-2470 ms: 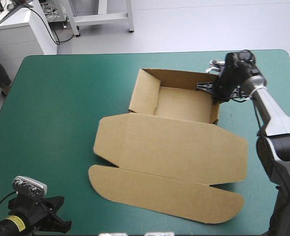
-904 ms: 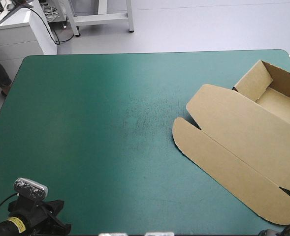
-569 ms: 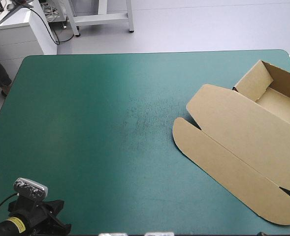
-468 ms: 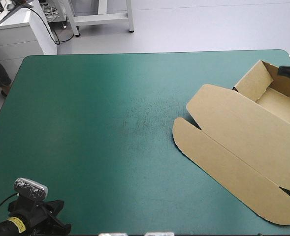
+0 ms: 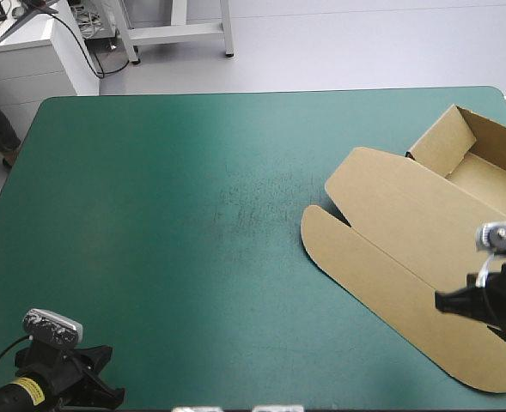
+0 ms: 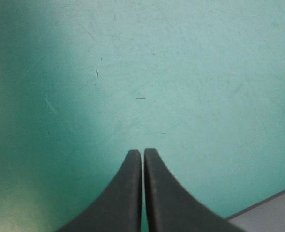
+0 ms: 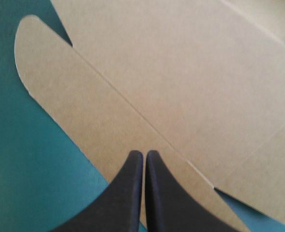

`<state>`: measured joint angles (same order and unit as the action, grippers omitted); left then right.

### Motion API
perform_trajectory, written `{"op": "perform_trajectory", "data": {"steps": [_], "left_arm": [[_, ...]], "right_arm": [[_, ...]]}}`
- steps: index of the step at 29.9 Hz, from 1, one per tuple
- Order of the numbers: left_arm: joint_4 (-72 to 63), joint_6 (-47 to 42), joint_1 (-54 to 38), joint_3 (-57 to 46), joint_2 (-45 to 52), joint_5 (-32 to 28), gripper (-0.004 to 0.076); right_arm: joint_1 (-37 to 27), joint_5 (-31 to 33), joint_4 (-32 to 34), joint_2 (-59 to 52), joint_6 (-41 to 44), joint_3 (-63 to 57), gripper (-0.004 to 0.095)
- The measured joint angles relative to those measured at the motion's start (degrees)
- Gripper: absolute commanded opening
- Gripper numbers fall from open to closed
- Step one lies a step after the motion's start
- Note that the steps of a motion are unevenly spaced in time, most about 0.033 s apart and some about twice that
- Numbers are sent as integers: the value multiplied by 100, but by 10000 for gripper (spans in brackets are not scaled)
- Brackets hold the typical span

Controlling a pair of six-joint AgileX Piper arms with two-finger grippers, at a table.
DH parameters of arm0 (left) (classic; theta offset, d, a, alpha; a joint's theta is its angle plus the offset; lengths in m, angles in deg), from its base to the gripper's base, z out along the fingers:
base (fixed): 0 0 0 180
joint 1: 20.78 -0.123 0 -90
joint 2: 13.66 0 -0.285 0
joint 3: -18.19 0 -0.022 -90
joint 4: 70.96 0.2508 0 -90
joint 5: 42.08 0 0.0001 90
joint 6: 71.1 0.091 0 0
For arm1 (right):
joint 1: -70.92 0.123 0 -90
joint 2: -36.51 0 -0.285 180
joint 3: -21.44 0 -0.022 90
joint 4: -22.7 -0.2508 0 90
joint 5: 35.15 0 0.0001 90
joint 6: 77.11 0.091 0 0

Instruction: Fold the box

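The brown box (image 5: 424,232) lies by the table's right edge. Its open tray (image 5: 484,167) has raised walls at the far right. The lid lies flat toward the front, ending in a long rounded flap (image 5: 381,292). My right gripper (image 5: 446,301) hovers shut over that flap near the picture's right side. In the right wrist view its black fingers (image 7: 144,153) meet above the crease between the lid (image 7: 181,72) and the flap. My left gripper (image 5: 94,378) rests shut at the near left corner, over bare teal-green cover (image 6: 142,152).
The box reaches the table's right edge and runs out of the high view there. The table's front edge (image 6: 273,208) shows just beside the left gripper. Teal-green cover (image 5: 192,215) stretches across the left and middle.
Earliest, the box sat mid-table with the right gripper at the tray's far right wall. Then it lay at the right edge. Now the right gripper has come in over the flap.
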<state>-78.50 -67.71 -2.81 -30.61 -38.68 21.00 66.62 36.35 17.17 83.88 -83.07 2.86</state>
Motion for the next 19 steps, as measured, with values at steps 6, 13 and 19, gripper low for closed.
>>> {"op": "perform_trajectory", "data": {"steps": [6,13,19], "left_arm": [[0,0,0,-2,0,-141,-8],[0,0,0,-8,0,-167,-8],[0,0,0,-8,0,-173,-8]], "right_arm": [[13,-53,-361,-1276,-311,-1498,0],[13,-316,-998,-2305,-823,-2810,0],[13,-703,-1069,-2780,-959,-2937,0]]}}
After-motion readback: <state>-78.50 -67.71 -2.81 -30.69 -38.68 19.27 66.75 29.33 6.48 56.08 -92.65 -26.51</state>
